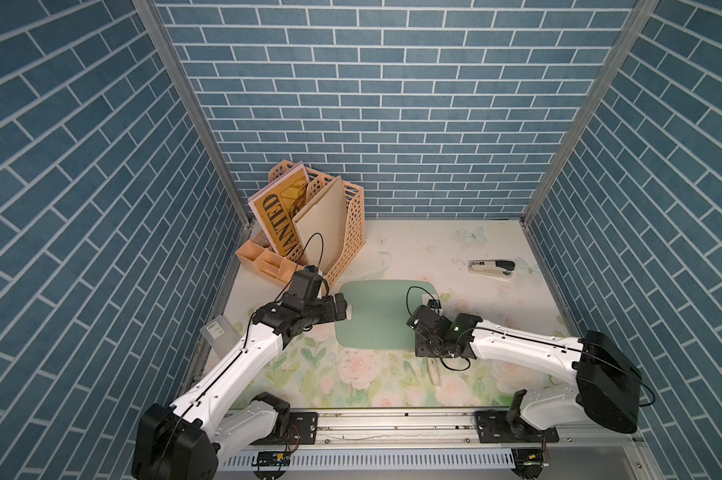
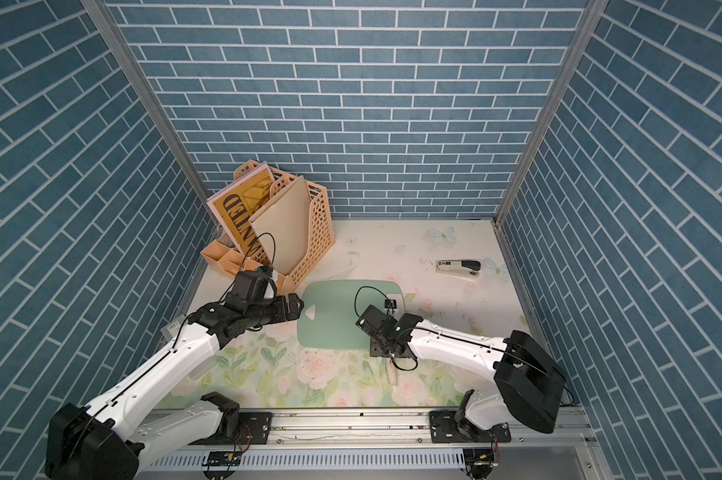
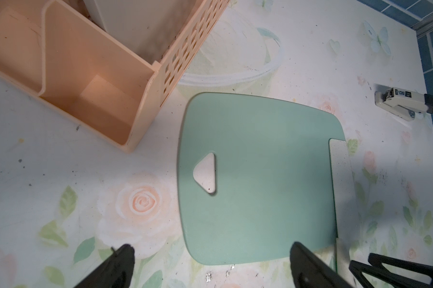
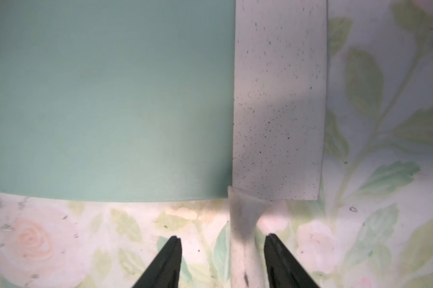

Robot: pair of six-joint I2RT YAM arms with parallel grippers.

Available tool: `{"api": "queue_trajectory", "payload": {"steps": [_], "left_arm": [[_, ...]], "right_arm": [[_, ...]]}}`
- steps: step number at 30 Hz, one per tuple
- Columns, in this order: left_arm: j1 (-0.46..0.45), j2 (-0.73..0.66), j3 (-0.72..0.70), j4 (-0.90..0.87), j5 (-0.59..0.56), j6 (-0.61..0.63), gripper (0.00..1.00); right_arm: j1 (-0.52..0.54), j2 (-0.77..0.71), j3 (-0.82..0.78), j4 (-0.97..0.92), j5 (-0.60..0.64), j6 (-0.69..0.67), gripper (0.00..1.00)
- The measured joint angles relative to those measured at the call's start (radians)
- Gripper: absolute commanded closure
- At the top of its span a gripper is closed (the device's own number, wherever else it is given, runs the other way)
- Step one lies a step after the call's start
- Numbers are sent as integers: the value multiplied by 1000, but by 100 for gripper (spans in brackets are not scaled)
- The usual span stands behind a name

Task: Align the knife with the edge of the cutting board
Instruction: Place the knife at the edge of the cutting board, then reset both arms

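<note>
A desk (image 1: 455, 249) printed with pale roses and butterflies sits inside three walls (image 1: 392, 104) of blue brick pattern. The mint-green cutting board (image 1: 376, 320) lies flat near its middle. The left arm (image 1: 243, 353) reaches in from the near left corner. The left jaws hang spread wide and empty over the board's short edge by the triangular handle hole (image 3: 205, 174). The right arm (image 1: 525, 345) stretches in low from the near right, its wrist bent down at the opposite short edge. There the knife (image 4: 280, 99) lies flat, its speckled pale blade running straight along that edge, touching or slightly overlapping it. Its handle points off the board toward the near side. The right jaws stand parted astride the handle, not clamped, with a clear gap on one side. A peach organizer (image 1: 347, 232) holding a "WANTED" booklet (image 1: 276, 208) and a cream folder (image 1: 322, 224) stands at the back left, just beyond the board. A stapler (image 1: 492, 267) lies well apart at the back right.
</note>
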Motion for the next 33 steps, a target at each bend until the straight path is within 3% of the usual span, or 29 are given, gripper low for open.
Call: {"api": "queue_trajectory", "payload": {"steps": [6,10,18,27,33], "left_arm": [[0,-3,0,0,-2,0,0],[0,-8,0,0,-5,0,0],[0,-13,0,0,-19,-1,0],[0,-22,4,6,-93,-14,0],[0,-26,36,122,-317,-27,0]], "right_arm": [[0,-138,183,-46,104,-83,41],[-15,-322,291,35,225,-221,29],[-154,-441,434,156,371,-440,24],[-352,-405,236,244,311,-547,17],[-575,-336,30,401,268,-572,12]]}}
